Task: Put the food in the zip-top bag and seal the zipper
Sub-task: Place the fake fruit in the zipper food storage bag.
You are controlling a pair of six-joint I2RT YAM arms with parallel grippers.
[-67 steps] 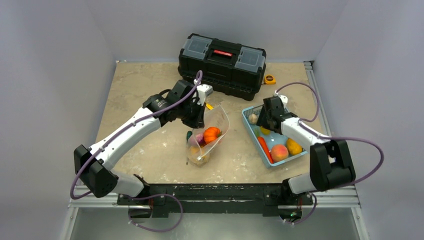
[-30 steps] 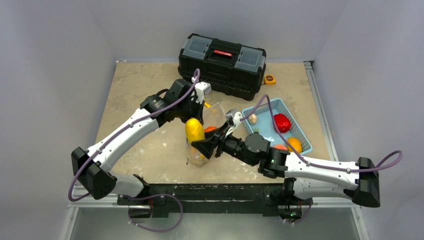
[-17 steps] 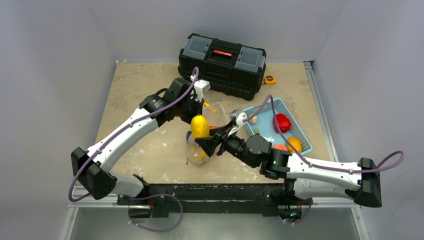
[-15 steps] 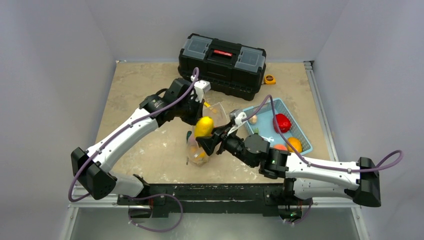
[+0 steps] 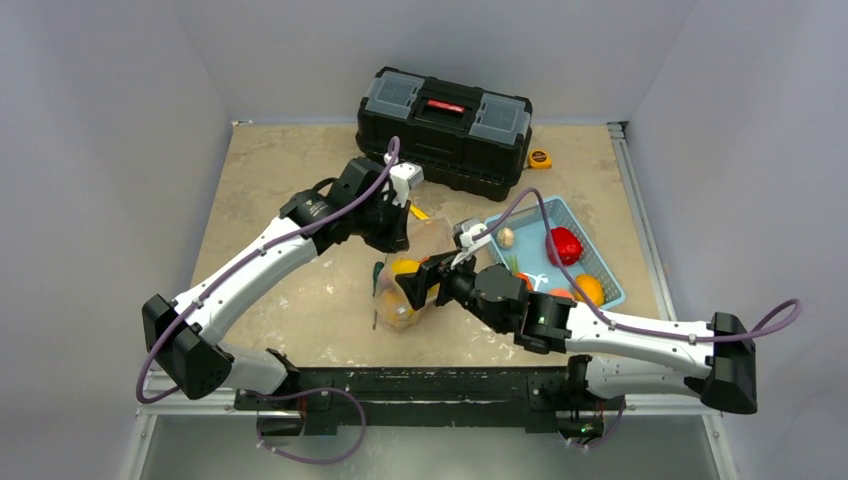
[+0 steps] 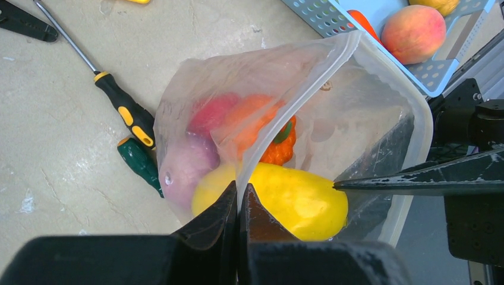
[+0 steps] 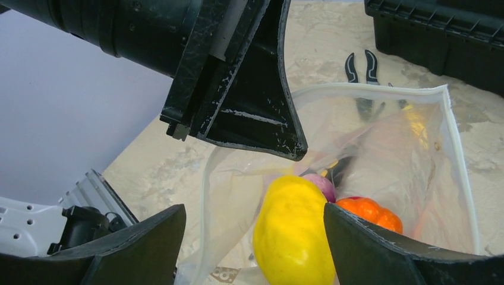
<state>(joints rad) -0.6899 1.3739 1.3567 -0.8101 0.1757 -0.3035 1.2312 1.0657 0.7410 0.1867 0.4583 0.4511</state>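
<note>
Firmly pinched shut, with the left claw [image 6: 239,193], on one lip of the bag [image 6: 368,119], right at the zipper [image 6: 297,89], holding the mouth up and open. Just past those fingertips, inside the bag: a yellow fruit [image 6: 285,199] lying on top, an orange pumpkin [image 6: 276,145] behind it, a purple piece [image 6: 190,163] and a red one [image 6: 211,113] pressed against the film.

Spread wide with the right claw [image 7: 254,209], gripping nothing. Hovers at the bag's mouth with the yellow fruit directly below and between the jaws, a clear gap on one side; apparently dropped in.

Further out from the left claw, on the table [image 6: 59,119]: two screwdrivers [image 6: 128,113] beside the bag. Beyond the bag, the basket [image 6: 324,15] with a peach [image 6: 413,27] waiting.

As for the bag: thin, soft, slippery film, no stiffness of its own; sags wherever unsupported. Best taken at the zipper, the firmest part, near a corner, never on the face.

As for the food [image 5: 565,243]: light, hard, smooth plastic, rounded, prone to roll or squirt from a pinch. Better gripped across the middle.

For sealing, probably needs both lips lined up and pressed along the strip from one end; risky while the load bulges near the mouth.
</note>
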